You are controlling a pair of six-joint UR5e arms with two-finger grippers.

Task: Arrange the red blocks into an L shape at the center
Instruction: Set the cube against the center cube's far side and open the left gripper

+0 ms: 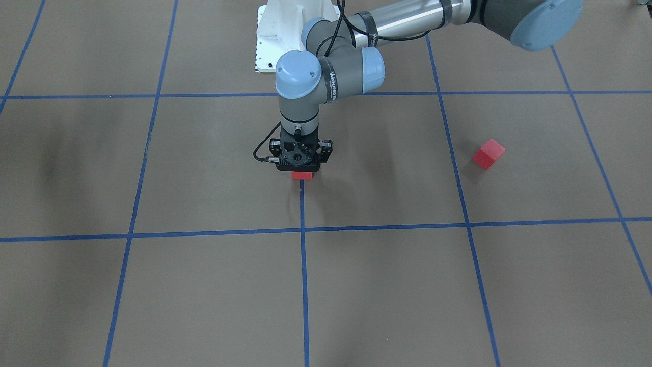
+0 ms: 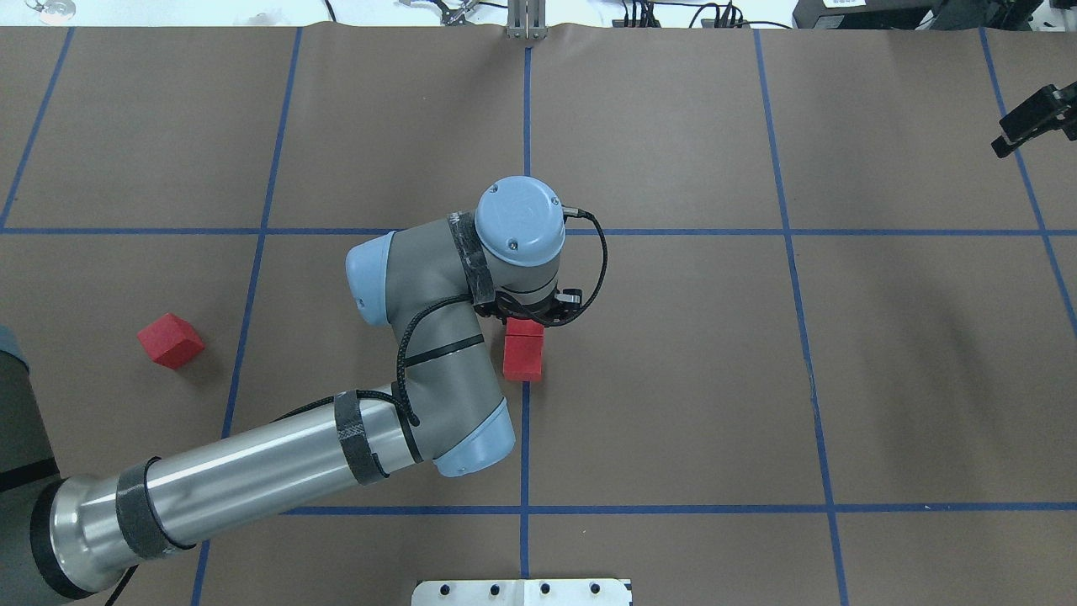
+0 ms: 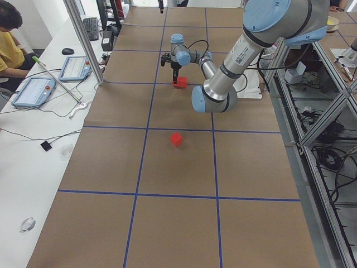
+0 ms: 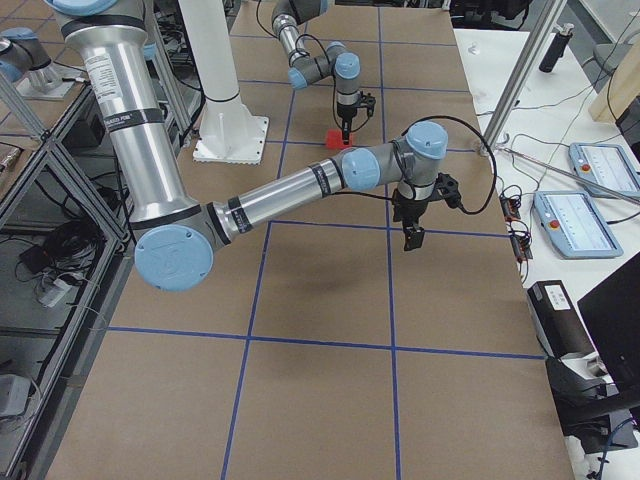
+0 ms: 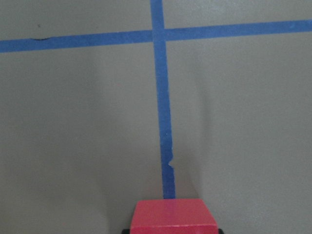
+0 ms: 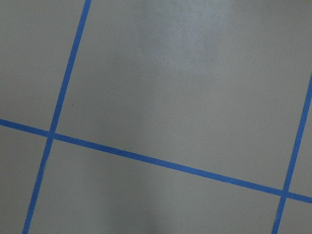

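Observation:
My left gripper (image 2: 526,318) points straight down at the table's centre, shut on a red block (image 1: 302,176) that rests low on the table. In the left wrist view the block (image 5: 174,217) sits between the dark fingertips. A second red block (image 2: 522,360) lies touching it on the robot's side, in line along the blue tape. The third red block (image 2: 171,340) lies alone and turned, far to the left; it also shows in the front view (image 1: 488,153). My right gripper (image 2: 1005,143) hovers at the far right edge over bare table; I cannot tell whether it is open or shut.
Blue tape lines (image 2: 526,126) divide the brown table into a grid. The white base plate (image 2: 522,592) sits at the robot's edge. A side bench with tablets (image 3: 33,89) and a seated person (image 3: 8,33) lies beyond the far edge.

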